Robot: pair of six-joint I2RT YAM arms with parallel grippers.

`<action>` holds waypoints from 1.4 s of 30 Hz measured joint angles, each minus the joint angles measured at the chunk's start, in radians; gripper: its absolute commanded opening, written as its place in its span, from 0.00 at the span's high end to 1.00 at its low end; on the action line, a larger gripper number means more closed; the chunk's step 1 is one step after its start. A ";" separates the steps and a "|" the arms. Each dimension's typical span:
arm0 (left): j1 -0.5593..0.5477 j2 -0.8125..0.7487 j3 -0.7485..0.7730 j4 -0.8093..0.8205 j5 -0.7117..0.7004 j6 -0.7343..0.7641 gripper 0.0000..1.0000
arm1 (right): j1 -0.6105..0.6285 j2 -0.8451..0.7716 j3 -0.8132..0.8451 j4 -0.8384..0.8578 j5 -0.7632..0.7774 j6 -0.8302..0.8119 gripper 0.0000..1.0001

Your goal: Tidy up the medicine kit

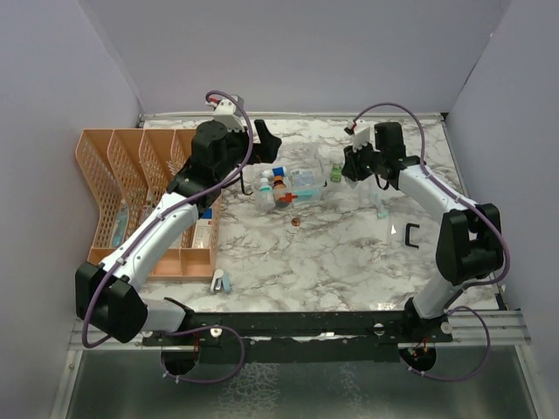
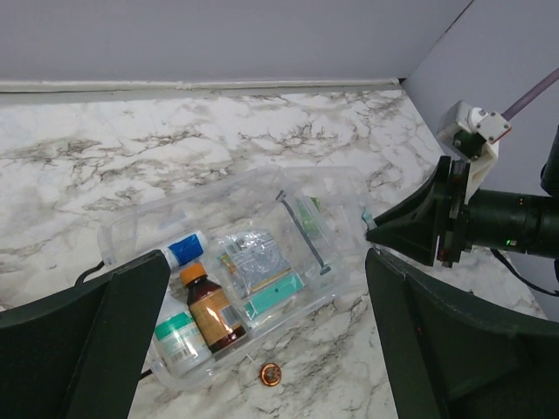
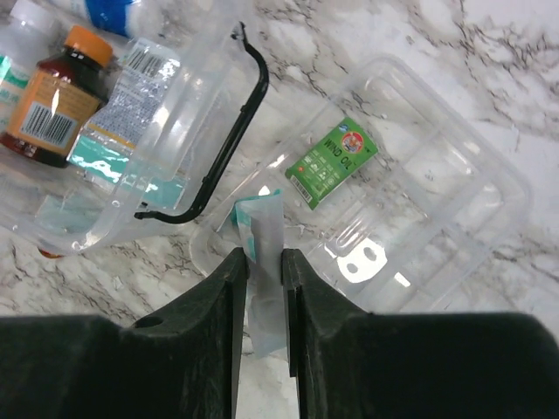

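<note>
While I watch from overhead, the medicine kit (image 1: 288,185) sits near the middle of the tabletop (image 1: 332,253), just right of the orange lattice organizer (image 1: 122,175). Through its clear walls I see an amber bottle (image 3: 52,96), a blue-labelled bottle (image 2: 185,249) and foil sachets (image 2: 253,262). Its black handle (image 3: 218,148) faces a clear divided tray (image 3: 454,201) lying just beside it, with a green Wind Oil box (image 3: 332,161) in one compartment. My left claw (image 2: 266,255) hangs above the kit with its fingers spread wide, holding nothing. My right claw (image 3: 263,255) is pinched on a thin teal-and-white packet (image 3: 265,223), whose free end reaches the tray's near corner. A small copper disc (image 2: 271,374) lies on the marble beside the kit.
</note>
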 measured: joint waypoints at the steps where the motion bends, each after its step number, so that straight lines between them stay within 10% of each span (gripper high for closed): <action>1: 0.000 0.003 0.011 0.002 0.002 0.003 0.01 | 0.000 0.001 0.000 0.005 -0.018 -0.029 0.76; 27: 0.000 0.057 0.072 0.029 0.016 0.051 0.01 | 0.000 0.211 0.095 -0.137 -0.099 -0.389 0.54; 42: -0.044 0.061 0.087 0.024 -0.011 0.059 0.01 | 0.001 -0.026 -0.063 0.023 0.183 -0.018 0.53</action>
